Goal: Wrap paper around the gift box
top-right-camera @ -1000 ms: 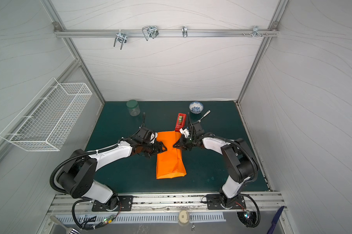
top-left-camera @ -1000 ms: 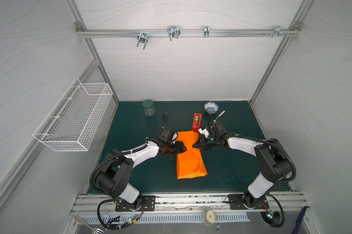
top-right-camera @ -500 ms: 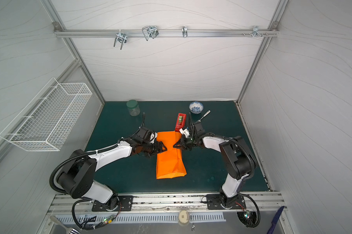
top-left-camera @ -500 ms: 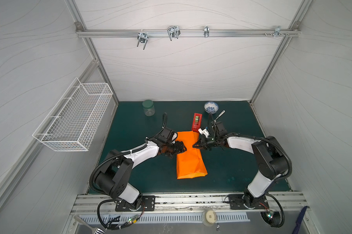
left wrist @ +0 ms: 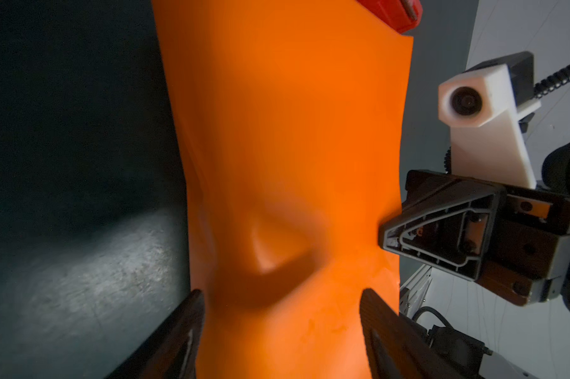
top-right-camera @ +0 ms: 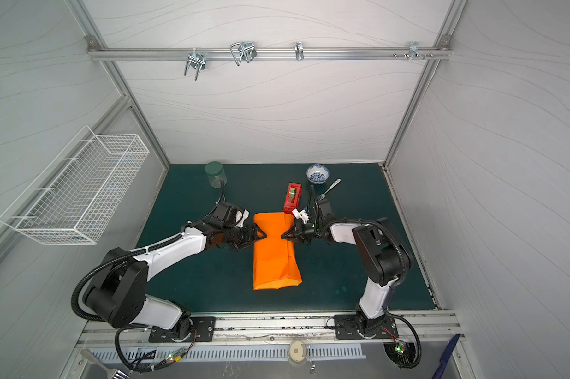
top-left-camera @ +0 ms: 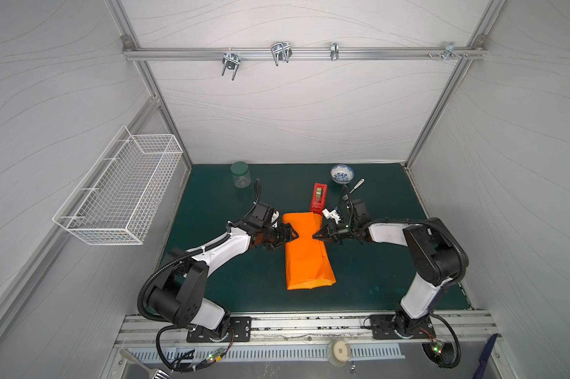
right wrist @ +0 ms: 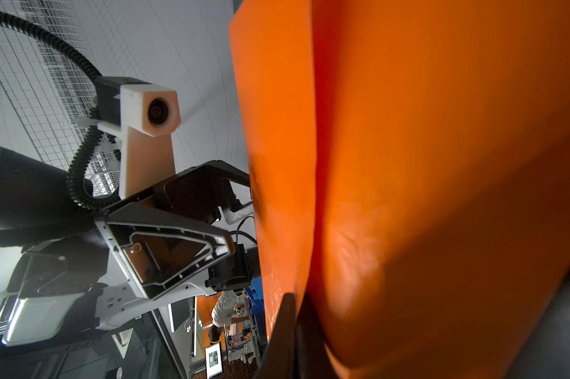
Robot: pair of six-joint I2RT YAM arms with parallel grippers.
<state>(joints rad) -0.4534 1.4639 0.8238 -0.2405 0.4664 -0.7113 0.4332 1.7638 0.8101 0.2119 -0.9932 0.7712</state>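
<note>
**Straddling a parcel that hides its box**

The gift box cannot be seen at all. Only the paper (top-left-camera: 305, 252) shows, folded into a long orange parcel. It lies under both pincer tips and runs back from them toward the arm bases.

The left pincer (top-left-camera: 292, 234) stands wide, its fingers (left wrist: 185, 328) astride the parcel's edge. The frame cuts them off, so whether they press on it cannot be told. Near it and facing it, the right pincer (top-left-camera: 315, 235) is closed, its point against the top of the paper. Whether a fold is nipped there is hidden. A dent in the paper ahead of the left pincer is blurred.

Just beyond the right pincer, a red tape dispenser (top-left-camera: 319, 200) sits beside the parcel's far end. The green patch on it is too small to read.

Everything rests on a dark green mat (top-left-camera: 392, 262), scuffed pale beside the left pincer. White panelled walls enclose the cell. A wire basket (top-left-camera: 123, 190) hangs well out on the left pincer's side, and an aluminium rail (top-left-camera: 375, 56) with hooks runs high beyond both.
</note>
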